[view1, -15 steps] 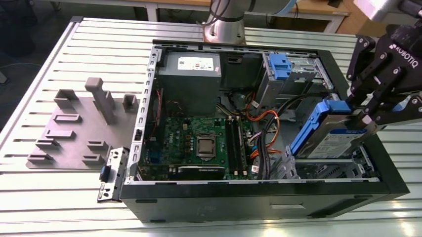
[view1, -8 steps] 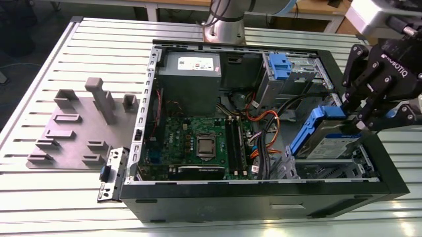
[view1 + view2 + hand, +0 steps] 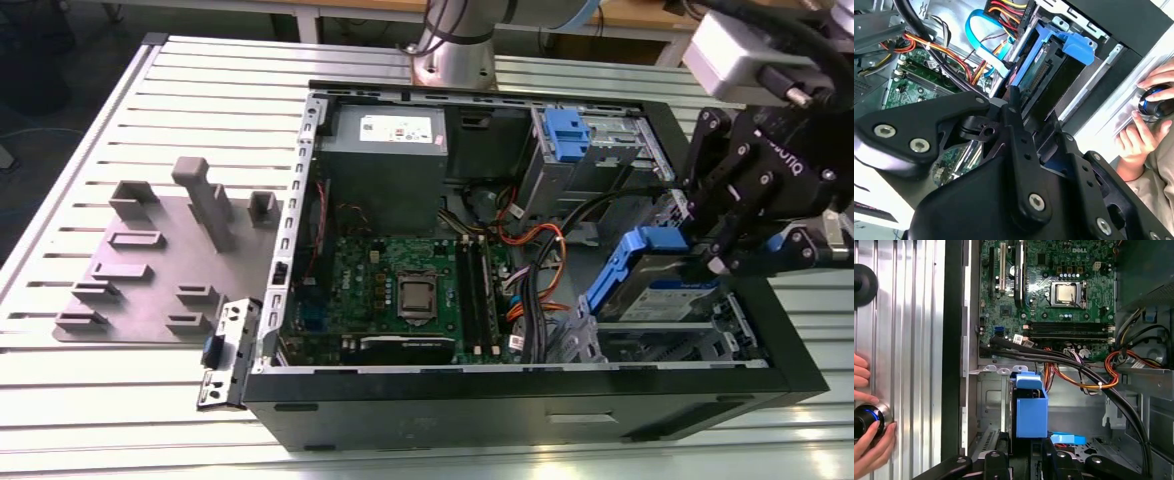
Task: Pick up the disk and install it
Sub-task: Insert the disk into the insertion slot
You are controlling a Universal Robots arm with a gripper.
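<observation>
Pickup looks done: disk [image 3: 657,300] is off the table [image 3: 107,420] and clamped in the tool [image 3: 710,262], fingers narrowed onto its blue caddy frame w/ the silver drive below them. In the first wrist view the blue frame of the disk [image 3: 1031,412] juts straight ahead of the tool [image 3: 1026,462], finger links flanking it on either side.

Install not finished, by my read. Disk stands on edge and tilted, lower end dipping into the drive cage [image 3: 694,345] directly under the tool, upper end w/ the blue handle above the cage rim. Can't tell whether it has engaged any rails. Orange/red cable bundle [image 3: 534,240] lies just beside the disk, on the motherboard [image 3: 400,290] side.

Arm pose: wrist hangs over a corner of the case [image 3: 534,410], tool pointing almost straight down over the cage. A fixed blue-handled caddy [image 3: 567,135] sits well beyond the tool, near the grey PSU [image 3: 387,150], untouched. A person's hand [image 3: 874,450] rests on a round blue-lit knob [image 3: 864,422] on the table, outside the case wall, off to the tool's side.
</observation>
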